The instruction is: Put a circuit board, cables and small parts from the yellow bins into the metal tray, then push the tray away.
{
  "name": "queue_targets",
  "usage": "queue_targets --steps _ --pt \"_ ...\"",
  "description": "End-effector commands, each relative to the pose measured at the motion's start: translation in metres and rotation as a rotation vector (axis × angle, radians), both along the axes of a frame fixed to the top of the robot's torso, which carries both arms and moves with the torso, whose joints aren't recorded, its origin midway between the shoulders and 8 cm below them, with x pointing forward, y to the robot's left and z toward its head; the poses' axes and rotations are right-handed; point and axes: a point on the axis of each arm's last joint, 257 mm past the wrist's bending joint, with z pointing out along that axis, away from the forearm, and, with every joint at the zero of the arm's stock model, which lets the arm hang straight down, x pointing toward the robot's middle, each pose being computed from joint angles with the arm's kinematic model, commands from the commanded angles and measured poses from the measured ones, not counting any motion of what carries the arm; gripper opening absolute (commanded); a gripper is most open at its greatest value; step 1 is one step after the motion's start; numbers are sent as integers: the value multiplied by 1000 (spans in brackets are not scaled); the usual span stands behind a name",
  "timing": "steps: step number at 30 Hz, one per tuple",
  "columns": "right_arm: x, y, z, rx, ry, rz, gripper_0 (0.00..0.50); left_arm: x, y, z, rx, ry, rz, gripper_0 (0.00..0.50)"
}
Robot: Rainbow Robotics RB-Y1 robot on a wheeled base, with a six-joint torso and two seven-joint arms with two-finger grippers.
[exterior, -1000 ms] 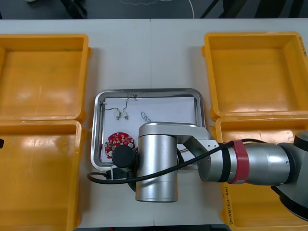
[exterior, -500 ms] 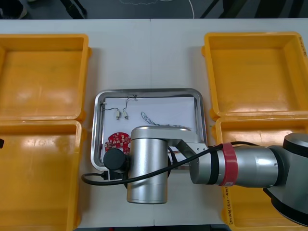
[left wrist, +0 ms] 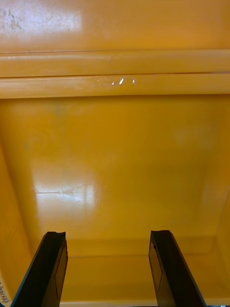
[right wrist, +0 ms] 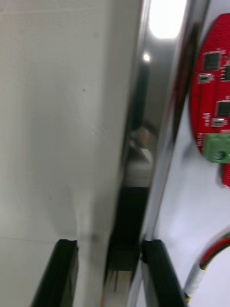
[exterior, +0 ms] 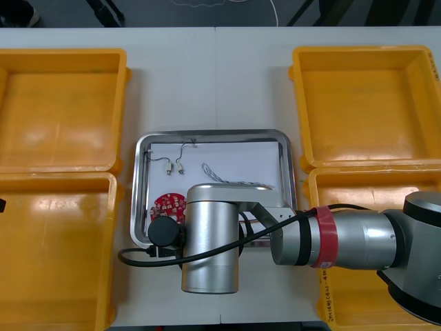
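Observation:
The metal tray (exterior: 207, 131), white inside, lies at the table's middle. In it are a round red circuit board (exterior: 170, 204), a twisted blue and white cable (exterior: 210, 169) and thin cables with small metal parts (exterior: 176, 161). My right arm (exterior: 213, 238) reaches across the tray's near edge and hides its gripper there. In the right wrist view my right gripper (right wrist: 109, 249) is open and straddles the tray's rim (right wrist: 158, 96), one finger on the table side, the other inside, near the circuit board (right wrist: 215, 91) and a red and yellow cable (right wrist: 211, 261). My left gripper (left wrist: 108, 240) hangs open over a bare bin floor (left wrist: 115, 158).
Two yellow bins stand at the left (exterior: 62, 110) (exterior: 55, 248) and two at the right (exterior: 365, 103) (exterior: 413, 183), all bare inside where seen. Bare table (exterior: 213, 76) lies beyond the tray's far edge, between the bins.
My right arm has slid to the left along the tray's near edge, covering more of the circuit board. The tray has barely shifted.

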Motion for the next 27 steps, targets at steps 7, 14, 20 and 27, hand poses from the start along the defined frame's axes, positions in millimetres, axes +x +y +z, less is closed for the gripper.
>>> queue_targets --steps 7,14,20,27 --pt "2 18 9 25 -36 8 1 -5 14 12 69 -9 -45 500" --pt "9 19 17 39 -46 -10 0 -5 14 12 69 -9 -45 500" --pt "20 22 32 53 -68 -23 0 -5 14 12 69 -9 -45 500" --pt "34 26 49 71 -95 -38 0 -5 14 12 69 -9 -45 500"
